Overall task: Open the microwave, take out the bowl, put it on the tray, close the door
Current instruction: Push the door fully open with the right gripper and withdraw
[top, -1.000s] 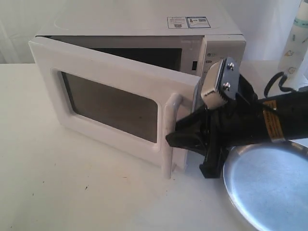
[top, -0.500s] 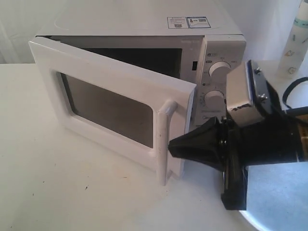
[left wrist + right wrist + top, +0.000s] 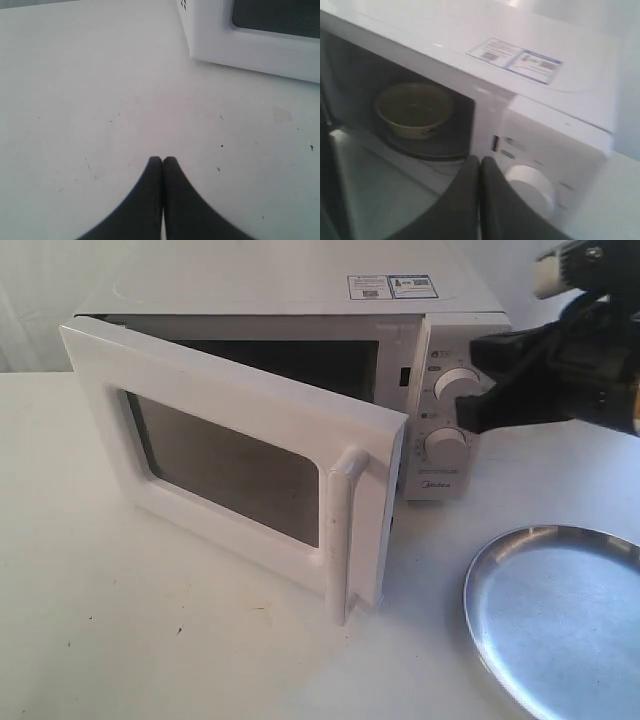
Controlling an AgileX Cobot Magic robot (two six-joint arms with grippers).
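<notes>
The bowl (image 3: 415,109) sits inside the microwave (image 3: 290,285), deep in the cavity; the door (image 3: 230,430) stands partly swung out, so opening looks begun, perhaps not wide enough for a reach; the tray (image 3: 555,615) lies bowlless on the counter (image 3: 150,630); lifting out, placing and closing are left; right fingers (image 3: 492,200) pressed together, empty, near the upper dial (image 3: 457,385); left fingers (image 3: 145,200) likewise closed above the counter.

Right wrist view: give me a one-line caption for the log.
Shut right end effector faces the open microwave, the bowl sitting inside.
</notes>
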